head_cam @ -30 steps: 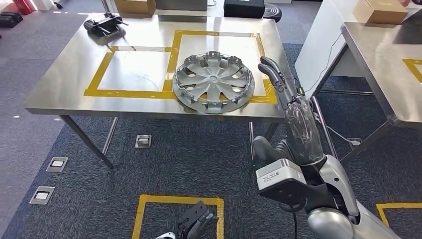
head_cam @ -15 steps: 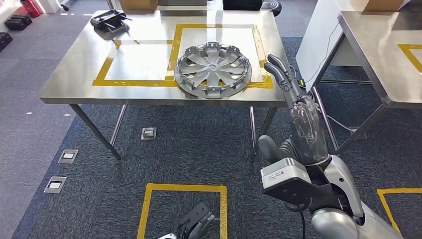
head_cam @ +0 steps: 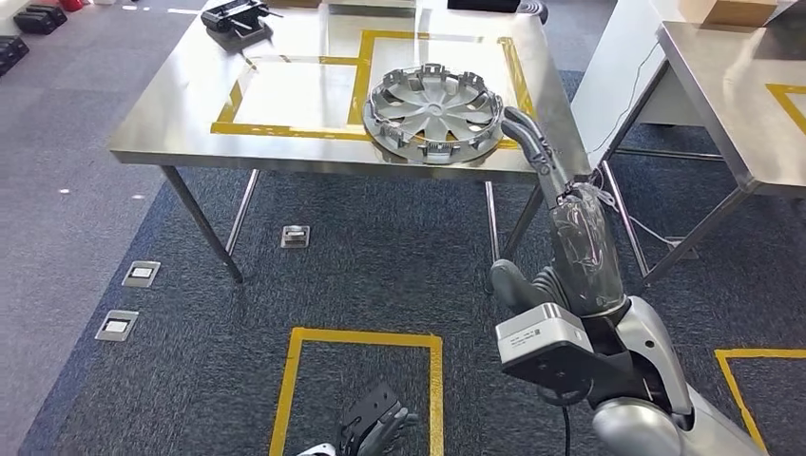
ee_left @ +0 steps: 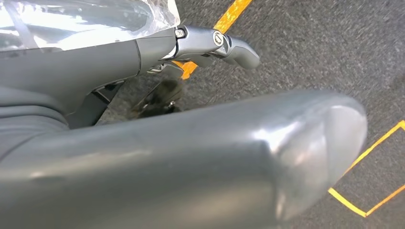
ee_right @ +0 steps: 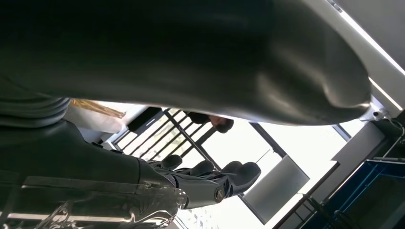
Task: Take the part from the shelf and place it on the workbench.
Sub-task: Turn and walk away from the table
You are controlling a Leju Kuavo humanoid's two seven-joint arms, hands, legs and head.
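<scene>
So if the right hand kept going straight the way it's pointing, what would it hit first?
Probably the hubcap on the workbench: the right hand points up-left toward its near rim, though depth is unclear.

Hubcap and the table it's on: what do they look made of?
Hubcap: probably moulded plastic with a silver-painted satin finish; thin spokes and clip tabs around the rim suggest a wheel cover, though metal can't be excluded. Table: looks like brushed stainless steel; the top shows soft reflections, on slim metal legs, with yellow tape squares.
</scene>
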